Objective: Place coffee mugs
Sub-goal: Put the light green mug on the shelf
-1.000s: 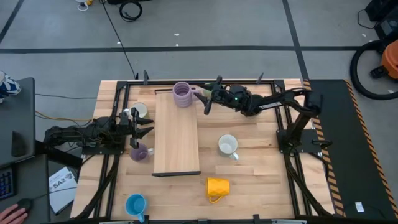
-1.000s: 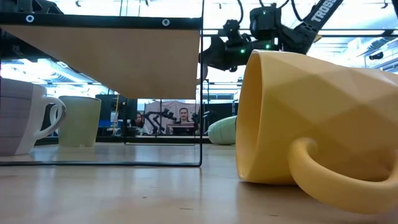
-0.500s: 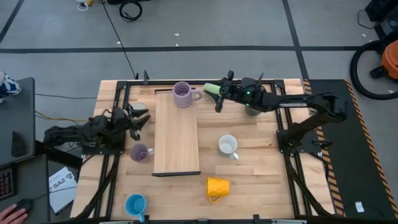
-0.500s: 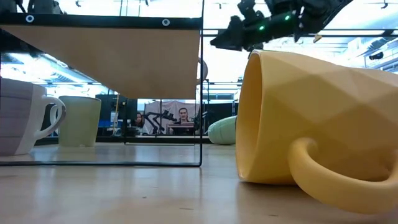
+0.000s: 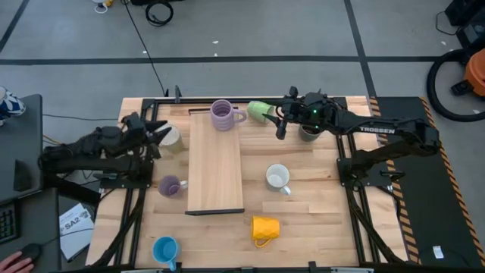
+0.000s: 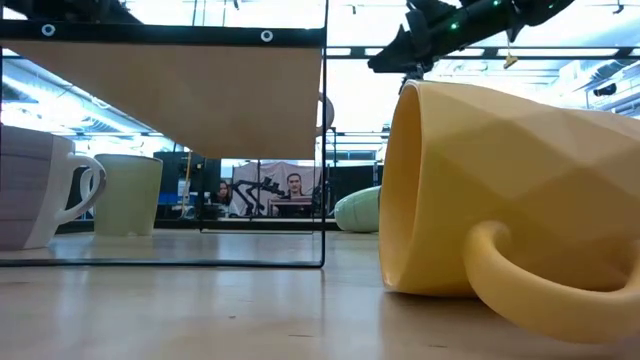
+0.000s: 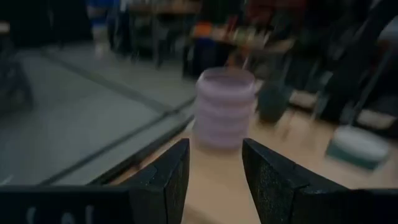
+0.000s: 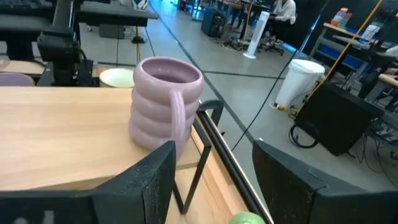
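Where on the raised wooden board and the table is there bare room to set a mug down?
The wooden board is bare below the ribbed purple mug. Table is free between white mug and yellow mug. Crowded: far edge around the green mug and right gripper.

You're looking down on a grey concrete floor (image 5: 250,30) crossed by dark taped lines, with a coiled black cable (image 5: 159,11) lying at its far edge. To your right, an orange-and-black vacuum cleaner (image 5: 464,76) stands beside the light wooden desk (image 5: 311,220). Through the right wrist camera you see a bright workshop: a white lidded bin (image 8: 300,81), a white pedestal fan (image 8: 255,37), and a person (image 8: 287,9) seated at the back.
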Available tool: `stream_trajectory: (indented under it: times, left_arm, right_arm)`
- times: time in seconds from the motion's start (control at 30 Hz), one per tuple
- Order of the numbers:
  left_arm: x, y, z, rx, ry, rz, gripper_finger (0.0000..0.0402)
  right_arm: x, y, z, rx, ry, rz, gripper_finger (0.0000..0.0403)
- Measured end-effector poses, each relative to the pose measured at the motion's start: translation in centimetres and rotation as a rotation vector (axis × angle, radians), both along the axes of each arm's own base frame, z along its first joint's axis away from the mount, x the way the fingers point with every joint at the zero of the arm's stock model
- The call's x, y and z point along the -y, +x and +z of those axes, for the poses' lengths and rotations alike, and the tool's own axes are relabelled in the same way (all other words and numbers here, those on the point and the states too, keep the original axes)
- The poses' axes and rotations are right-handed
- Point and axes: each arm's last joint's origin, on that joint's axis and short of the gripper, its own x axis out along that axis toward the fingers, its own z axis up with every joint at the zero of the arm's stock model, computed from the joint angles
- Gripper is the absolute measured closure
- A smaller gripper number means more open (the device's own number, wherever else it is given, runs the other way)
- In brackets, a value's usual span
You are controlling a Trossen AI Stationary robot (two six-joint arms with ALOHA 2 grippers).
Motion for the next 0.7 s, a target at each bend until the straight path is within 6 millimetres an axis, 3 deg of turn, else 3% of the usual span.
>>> stream_trajectory:
  times: [0.3,0.7]
  left_arm:
    - [-0.1,-1.4,3.3,-0.361,-0.15,0.098,0.0246]
    - [-0.4,-1.0,1.8,-0.818,-0.245,0.107,0.0246]
  right_arm:
    - [-0.1,-0.1,-0.7,-0.067,0.024,0.001,0.0185]
    - [-0.1,-0.2,-0.8,-0.08,0.028,0.001,0.0185]
